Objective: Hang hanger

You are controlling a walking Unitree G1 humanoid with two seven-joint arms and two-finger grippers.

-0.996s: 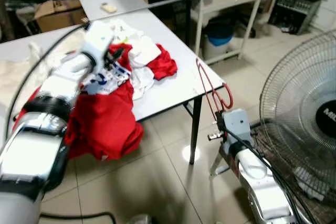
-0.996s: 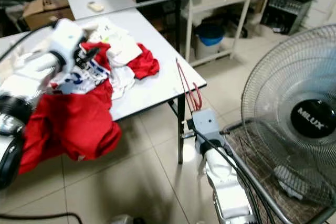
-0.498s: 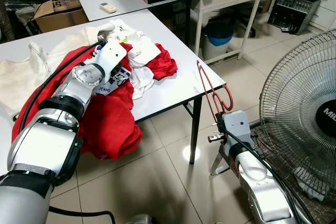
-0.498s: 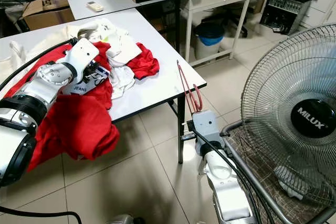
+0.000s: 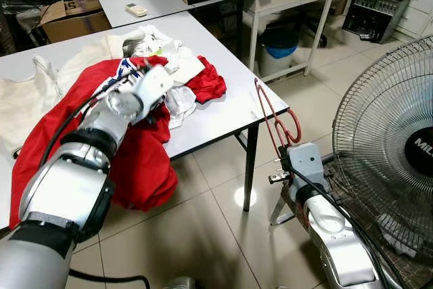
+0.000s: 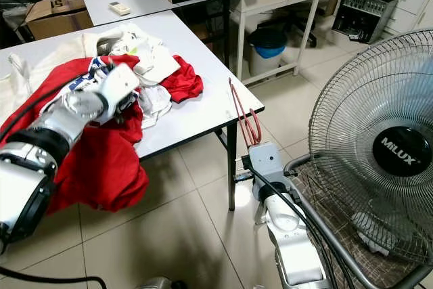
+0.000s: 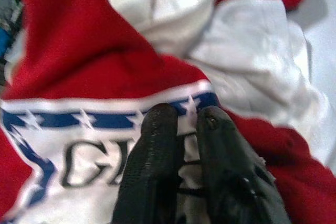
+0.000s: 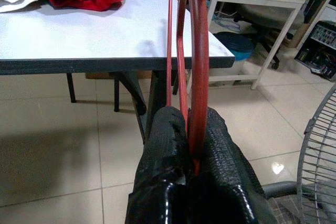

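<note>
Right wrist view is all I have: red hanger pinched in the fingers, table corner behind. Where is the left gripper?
Observer: The left gripper is over the table, fingers together on a red shirt with a white and blue printed panel.
Operator: Anything near the right arm?
Observer: A standing fan is close on its right.
Operator: Is the hanger over the table?
Observer: No. The hanger is upright just off the table's corner, above the tiled floor.

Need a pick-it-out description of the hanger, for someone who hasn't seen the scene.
Start at the white table piled with red and white clothes, then go to its near right corner. Just off that corner, the right hand holds the hanger upright. It is the thin red wire loop, unlike the soft heaped garments.
</note>
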